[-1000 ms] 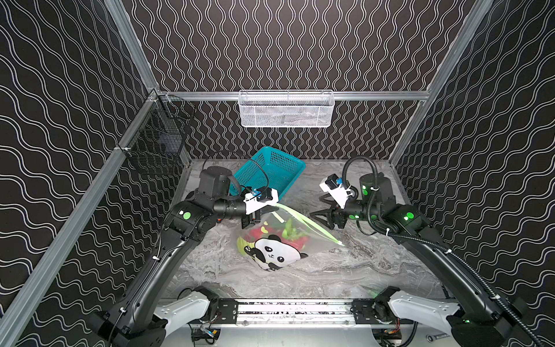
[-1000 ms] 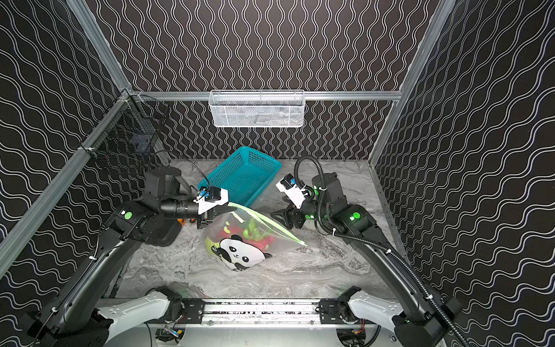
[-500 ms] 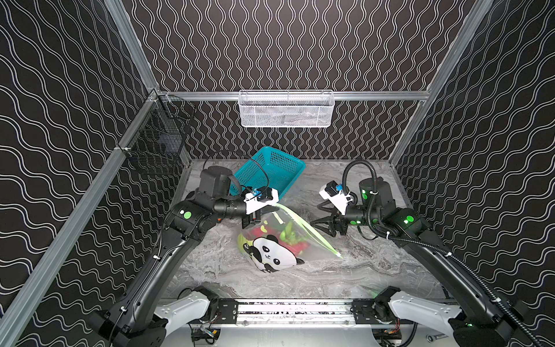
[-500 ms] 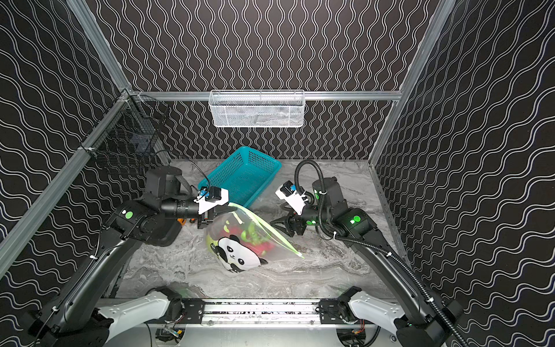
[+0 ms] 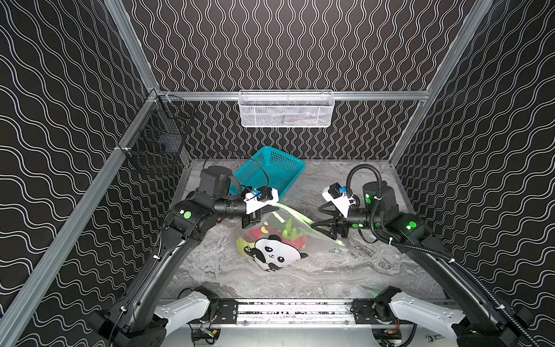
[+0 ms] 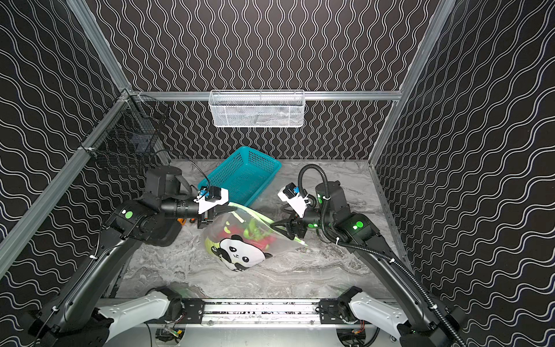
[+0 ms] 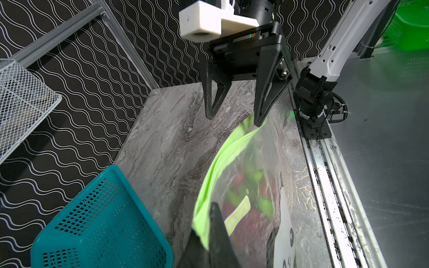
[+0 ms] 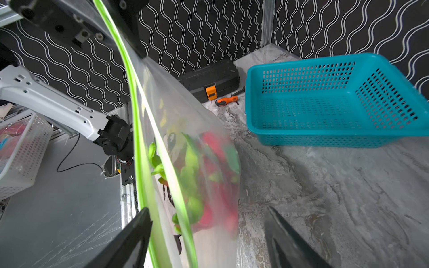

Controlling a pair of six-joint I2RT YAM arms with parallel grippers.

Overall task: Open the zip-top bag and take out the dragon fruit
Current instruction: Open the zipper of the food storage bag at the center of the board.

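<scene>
- My left pincer (image 5: 262, 209) is clamped tight on one end of the bag's green zip strip (image 7: 222, 157). It holds that corner up off the bench, which I judge anchors the bag so the other arm can pull against it.
- My right pincer (image 5: 316, 216) has its jaws spread wide and grips nothing. The jaws straddle the far end of the strip, and one fingertip (image 7: 260, 123) sits right at the strip's edge, seemingly lined up to pinch one side.
- The bag (image 5: 279, 240) hangs tilted between the two pincers. Its bottom rests near the middle of the bench (image 5: 330, 270), panda print facing the front edge.
- The dragon fruit (image 8: 209, 162) is inside the bag, low down, a red and green mass.
- The teal basket (image 5: 270, 174) sits toward the bench's back edge, just behind the left pincer and apart from the bag.
- I cannot tell whether the zip has parted anywhere. The fruit is blurred through the plastic, and my left pincer's fingertips are closed on the strip in its own wrist view.
</scene>
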